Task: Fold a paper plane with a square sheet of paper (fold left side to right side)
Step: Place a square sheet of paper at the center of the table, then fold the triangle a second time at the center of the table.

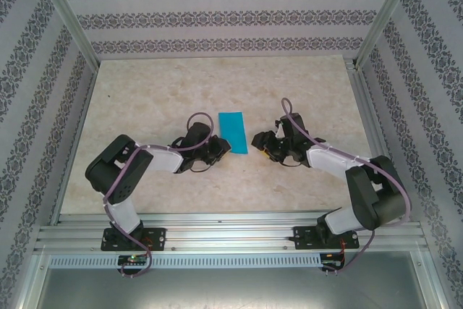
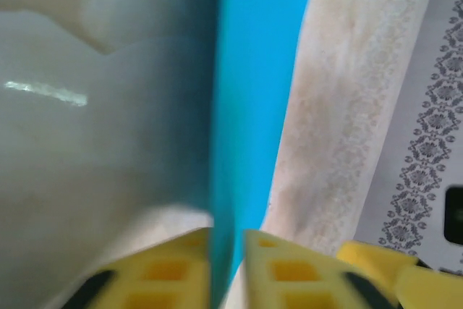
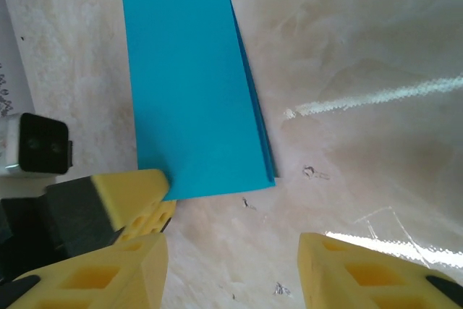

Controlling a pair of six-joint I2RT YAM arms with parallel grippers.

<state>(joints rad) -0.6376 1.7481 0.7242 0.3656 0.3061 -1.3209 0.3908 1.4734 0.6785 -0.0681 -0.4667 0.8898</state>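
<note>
One folded sheet (image 1: pixel 233 131), left arm (image 1: pixel 155 155), right arm (image 1: pixel 329 158)

No legible text, labels or numbers anywhere.

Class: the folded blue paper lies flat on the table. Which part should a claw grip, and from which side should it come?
Probably the near corner of the paper, on the long edge where two layers show offset. Come in low from the right claw's side: it lies flat, so only a loose edge gives purchase.
</note>
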